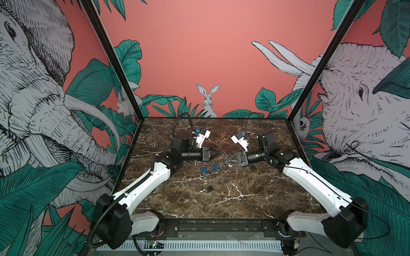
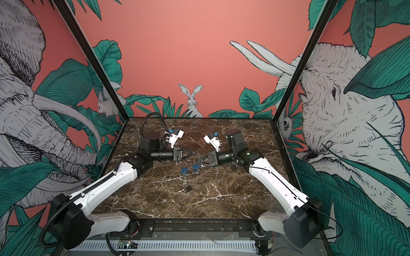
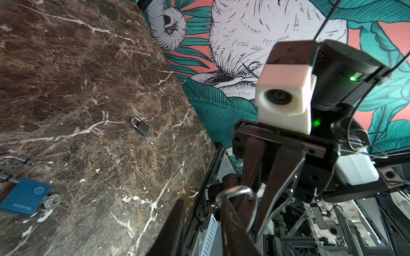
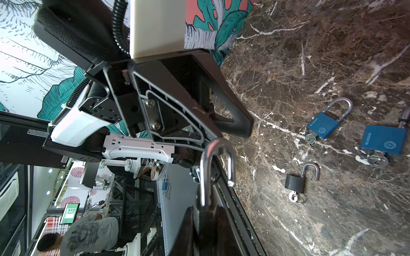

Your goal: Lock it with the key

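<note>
My right gripper (image 4: 206, 210) is shut on the black body of a padlock (image 4: 208, 221), held above the middle of the marble table (image 1: 244, 199). Its silver shackle (image 4: 217, 168) stands open and points at my left gripper (image 3: 203, 206). That gripper's jaws are apart with nothing between them, and one fingertip (image 3: 226, 199) touches the shackle's bend (image 3: 235, 191). In both top views the two grippers meet tip to tip (image 1: 223, 155) (image 2: 196, 155). The key of the held padlock is hidden.
Two blue padlocks (image 1: 204, 170) (image 1: 215, 166) with keys in them lie just below the grippers. A small black padlock (image 1: 210, 188) lies open nearer the front, its key (image 4: 294, 197) in it. Another small black padlock (image 3: 140, 126) lies shut toward the right.
</note>
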`<state>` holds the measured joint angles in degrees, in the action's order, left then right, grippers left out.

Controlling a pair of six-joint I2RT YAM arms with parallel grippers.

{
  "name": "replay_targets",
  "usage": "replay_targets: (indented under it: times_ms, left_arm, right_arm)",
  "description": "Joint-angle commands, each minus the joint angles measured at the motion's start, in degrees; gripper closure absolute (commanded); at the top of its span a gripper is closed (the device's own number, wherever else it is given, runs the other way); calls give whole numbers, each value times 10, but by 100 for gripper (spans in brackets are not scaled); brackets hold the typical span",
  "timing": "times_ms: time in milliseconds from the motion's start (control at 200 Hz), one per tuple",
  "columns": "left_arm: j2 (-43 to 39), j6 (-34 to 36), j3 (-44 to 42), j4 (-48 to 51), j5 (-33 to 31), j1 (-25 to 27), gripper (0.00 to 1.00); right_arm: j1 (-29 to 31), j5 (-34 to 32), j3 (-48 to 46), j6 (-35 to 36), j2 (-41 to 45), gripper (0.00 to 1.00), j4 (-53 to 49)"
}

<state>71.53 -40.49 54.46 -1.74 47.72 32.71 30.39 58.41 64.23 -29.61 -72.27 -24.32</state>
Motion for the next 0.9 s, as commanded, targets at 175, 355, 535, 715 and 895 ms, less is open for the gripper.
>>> replay_targets:
  times_ms: [175, 355, 535, 715, 895]
  left_arm:
    - [-22, 2, 12, -32, 1, -1, 70]
    - [-25, 2, 21, -39, -9, -5, 60]
    - [1, -9, 42, -52, 21, -5, 57]
    - [15, -24, 41, -72, 48, -4, 57]
    - [19, -31, 34, -77, 72, -2, 59]
  right_arm:
    - [-4, 31, 5, -6, -5, 100, 24]
    - [-4, 37, 6, -4, -12, 100, 17]
    - [-4, 39, 8, -6, -12, 100, 20]
    - [-4, 38, 7, -13, -12, 100, 33]
    - [-4, 41, 9, -25, -18, 100, 50]
